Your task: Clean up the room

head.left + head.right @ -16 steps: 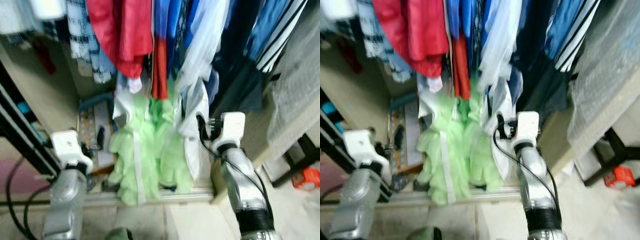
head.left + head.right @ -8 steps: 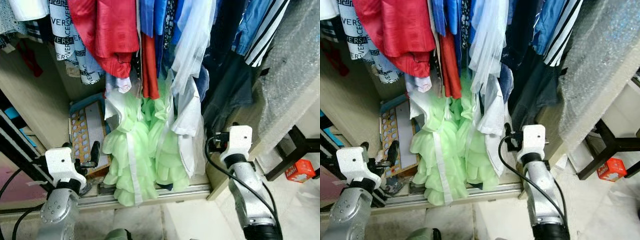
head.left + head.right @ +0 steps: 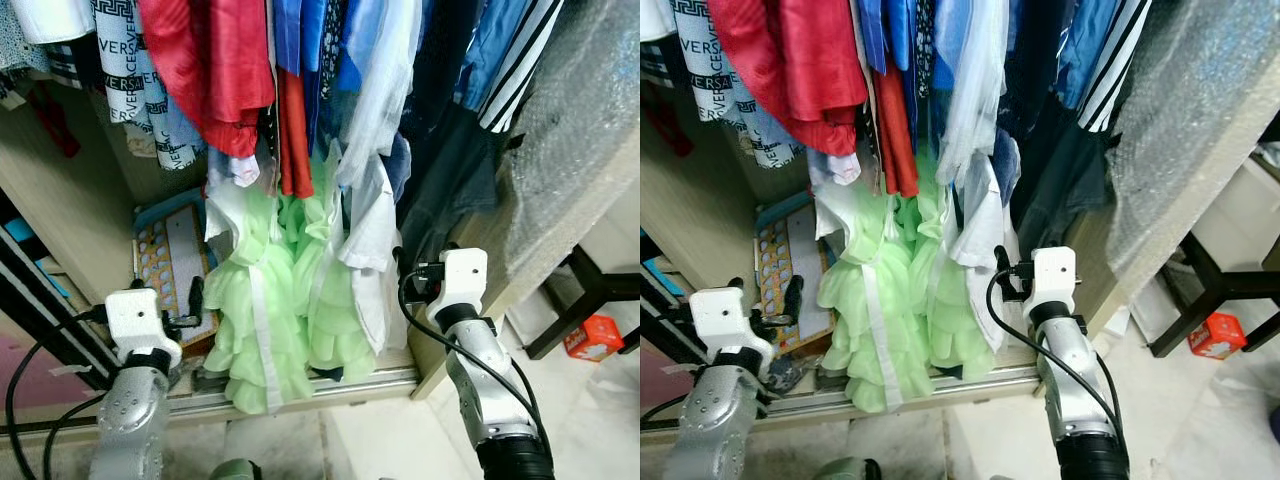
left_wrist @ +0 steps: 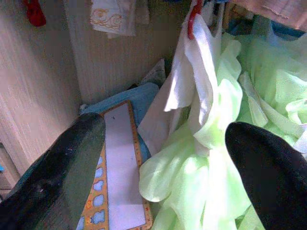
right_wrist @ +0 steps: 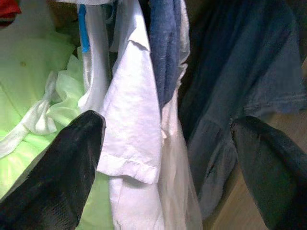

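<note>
An open wardrobe hangs full of clothes: a red garment (image 3: 215,70), blue shirts (image 3: 340,40), dark garments (image 3: 450,190), a white shirt (image 3: 365,230) and a long light green frilly dress (image 3: 270,320) reaching the wardrobe floor. My left gripper (image 4: 165,129) is open and low at the left, in front of the green dress and a board with an orange border (image 3: 170,250). My right gripper (image 5: 168,122) is open too, held close before the white shirt (image 5: 134,124) and the dark garments, gripping nothing.
A metal sliding-door track (image 3: 300,385) runs along the wardrobe's front edge. A bubble-wrapped panel (image 3: 580,120) stands at the right, with black stool legs (image 3: 580,300) and a small red box (image 3: 590,335) on the pale floor beyond it.
The picture was blurred a second ago and is sharp now; the view has shifted a little. Both grippers stay raised and open before the clothes, and no garment has been taken.
</note>
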`<state>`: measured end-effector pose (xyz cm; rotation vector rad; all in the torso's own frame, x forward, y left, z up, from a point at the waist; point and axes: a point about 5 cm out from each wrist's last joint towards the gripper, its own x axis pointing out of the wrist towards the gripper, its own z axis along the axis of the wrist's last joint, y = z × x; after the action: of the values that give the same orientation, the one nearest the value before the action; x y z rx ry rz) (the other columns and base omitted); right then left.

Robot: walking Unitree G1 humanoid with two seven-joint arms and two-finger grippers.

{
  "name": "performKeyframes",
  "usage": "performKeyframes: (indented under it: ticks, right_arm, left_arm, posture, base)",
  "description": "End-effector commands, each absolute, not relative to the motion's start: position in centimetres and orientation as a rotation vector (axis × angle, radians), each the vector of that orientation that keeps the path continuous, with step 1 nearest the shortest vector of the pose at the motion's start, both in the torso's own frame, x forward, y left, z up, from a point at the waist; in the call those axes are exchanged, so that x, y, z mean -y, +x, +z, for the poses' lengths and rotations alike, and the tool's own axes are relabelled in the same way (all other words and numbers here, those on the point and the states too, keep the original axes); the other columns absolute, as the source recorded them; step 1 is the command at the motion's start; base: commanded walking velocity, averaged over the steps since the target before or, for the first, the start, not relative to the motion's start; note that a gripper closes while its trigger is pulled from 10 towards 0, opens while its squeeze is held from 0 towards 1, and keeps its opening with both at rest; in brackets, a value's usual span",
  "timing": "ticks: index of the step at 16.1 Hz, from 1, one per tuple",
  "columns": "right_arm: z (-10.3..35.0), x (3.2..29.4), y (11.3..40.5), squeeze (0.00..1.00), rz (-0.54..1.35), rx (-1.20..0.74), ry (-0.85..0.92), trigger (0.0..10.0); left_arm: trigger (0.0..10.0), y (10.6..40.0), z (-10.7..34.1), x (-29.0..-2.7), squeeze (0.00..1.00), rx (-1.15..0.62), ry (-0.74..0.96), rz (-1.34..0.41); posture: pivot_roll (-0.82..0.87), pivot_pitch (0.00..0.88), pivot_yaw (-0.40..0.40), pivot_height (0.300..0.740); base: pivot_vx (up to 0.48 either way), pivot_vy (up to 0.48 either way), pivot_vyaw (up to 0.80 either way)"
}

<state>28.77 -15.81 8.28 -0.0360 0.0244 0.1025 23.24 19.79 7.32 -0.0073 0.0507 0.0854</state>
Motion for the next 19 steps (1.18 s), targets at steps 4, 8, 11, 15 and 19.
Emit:
performKeyframes:
  ticks: [4,8,11,15,19]
  right_arm:
    - [8.7,16.5,29.2,0.0,0.049,-0.036,-0.025,10.0]
    - [9.4,15.6,29.5,0.0,0.122,-0.01,-0.061,10.0]
    - [9.8,16.4,29.5,0.0,-0.002,0.002,-0.2,10.0]
    - [9.9,15.9,29.5,0.0,0.053,-0.018,-0.128,10.0]
    - [10.8,15.2,29.5,0.0,0.065,0.025,-0.076,10.0]
  left_arm:
    - [10.0,23.3,8.2,-19.0,0.0,-0.082,-0.042,0.073]
    - [10.0,23.5,9.2,-18.9,0.0,-0.035,-0.055,0.058]
    - [10.0,23.5,9.2,-19.1,0.0,-0.035,-0.065,0.075]
    - [10.0,24.0,9.6,-18.6,0.0,-0.041,-0.047,0.05]
    - [10.0,24.3,9.8,-18.7,0.0,-0.034,-0.078,0.076]
  posture:
    - [0.06,0.0,-0.037,0.74]
    - [0.06,0.0,-0.049,0.74]
    - [0.06,0.0,-0.046,0.74]
    - [0.05,0.0,-0.039,0.74]
    - [0.05,0.0,-0.042,0.74]
  base:
    - [0.0,0.0,0.0]
    - [0.0,0.0,0.0]
    - [0.0,0.0,0.0]
    - [0.0,0.0,0.0]
    - [0.0,0.0,0.0]
